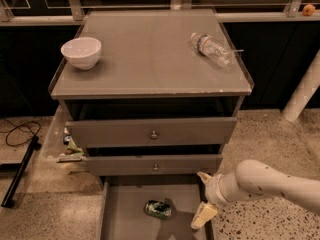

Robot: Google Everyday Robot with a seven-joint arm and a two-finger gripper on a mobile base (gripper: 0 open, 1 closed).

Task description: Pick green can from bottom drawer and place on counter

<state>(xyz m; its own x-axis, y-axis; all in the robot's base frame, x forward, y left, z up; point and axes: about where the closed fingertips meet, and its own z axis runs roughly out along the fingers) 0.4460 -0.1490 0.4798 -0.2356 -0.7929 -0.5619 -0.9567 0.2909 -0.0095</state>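
Note:
The green can [158, 209] lies on its side on the floor of the pulled-out bottom drawer [124, 215], near the middle. My gripper [201, 196] hangs at the drawer's right wall, a short way right of the can and apart from it. Its two cream fingers [204, 215] are spread open with nothing between them. The white arm reaches in from the lower right. Above the drawers, the grey counter [145, 69] is in full view.
A white bowl [81, 51] stands at the counter's left side and a clear plastic bottle [212, 48] lies at its back right. Two knobbed drawers [153, 133] stand slightly open above the bottom one. A cable and black stand lie on the floor at left, and a white post rises at right.

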